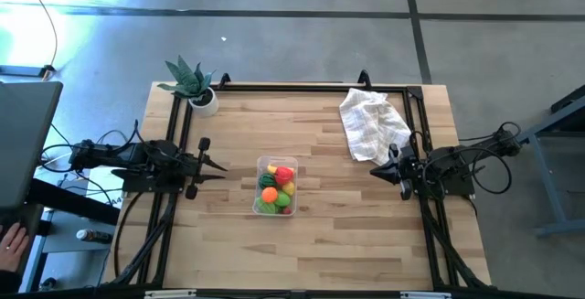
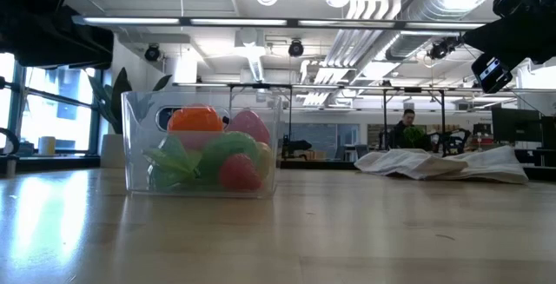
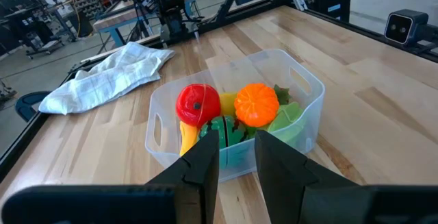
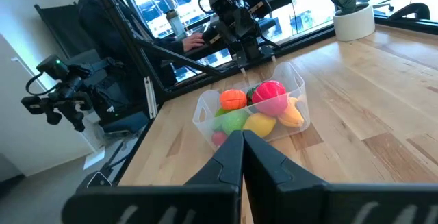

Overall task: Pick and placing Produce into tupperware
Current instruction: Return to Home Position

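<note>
The clear tupperware [image 1: 257,194] stands in the middle of the wooden table, its bottom on the boards. The produce [image 1: 277,187] lies inside it: a red piece [image 3: 198,104], an orange [image 3: 256,104], a yellow lemon [image 3: 228,103], a banana [image 3: 187,139], a dark green piece [image 3: 231,133] and a light green one [image 3: 287,118]. My left gripper [image 1: 222,167] hovers to the left of the tub, slightly open, holding nothing, and points at it [image 3: 237,140]. My right gripper [image 1: 373,169] hovers to the right of the tub, shut and empty, also pointing toward it [image 4: 242,136].
A crumpled white cloth [image 1: 370,125] lies at the far right of the table. A potted green plant [image 1: 196,87] stands at the far left corner. A black rail [image 1: 292,86] runs along the far edge. A person's hand [image 1: 11,242] shows beyond the left edge.
</note>
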You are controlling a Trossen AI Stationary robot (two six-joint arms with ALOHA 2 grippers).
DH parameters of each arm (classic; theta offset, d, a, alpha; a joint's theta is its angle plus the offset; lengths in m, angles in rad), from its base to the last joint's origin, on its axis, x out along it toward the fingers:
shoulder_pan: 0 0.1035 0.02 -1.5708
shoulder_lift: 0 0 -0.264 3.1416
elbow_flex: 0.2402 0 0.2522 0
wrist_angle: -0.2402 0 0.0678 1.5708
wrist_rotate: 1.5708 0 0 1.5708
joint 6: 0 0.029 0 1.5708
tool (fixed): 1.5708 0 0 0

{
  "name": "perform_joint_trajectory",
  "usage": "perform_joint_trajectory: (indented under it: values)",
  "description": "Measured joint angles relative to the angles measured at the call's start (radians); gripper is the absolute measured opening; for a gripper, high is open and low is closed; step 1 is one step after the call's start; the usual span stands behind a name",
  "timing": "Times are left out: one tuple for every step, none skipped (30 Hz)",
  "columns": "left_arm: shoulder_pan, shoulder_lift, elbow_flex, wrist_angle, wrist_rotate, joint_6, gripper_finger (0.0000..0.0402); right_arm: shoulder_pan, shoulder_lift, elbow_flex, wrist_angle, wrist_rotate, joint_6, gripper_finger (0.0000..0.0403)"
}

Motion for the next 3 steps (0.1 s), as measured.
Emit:
perform_joint_trajectory:
  values:
    - [0.0,0.0,0.0,0.0,0.0,0.0,0.0085,0.0,0.0,0.0,0.0,0.0,0.0,0.0]
    - [0.0,0.0,0.0,0.0,0.0,0.0,0.0085,0.0,0.0,0.0,0.0,0.0,0.0,0.0]
    - [0.0,0.0,0.0,0.0,0.0,0.0,0.0085,0.0,0.0,0.0,0.0,0.0,0.0,0.0]
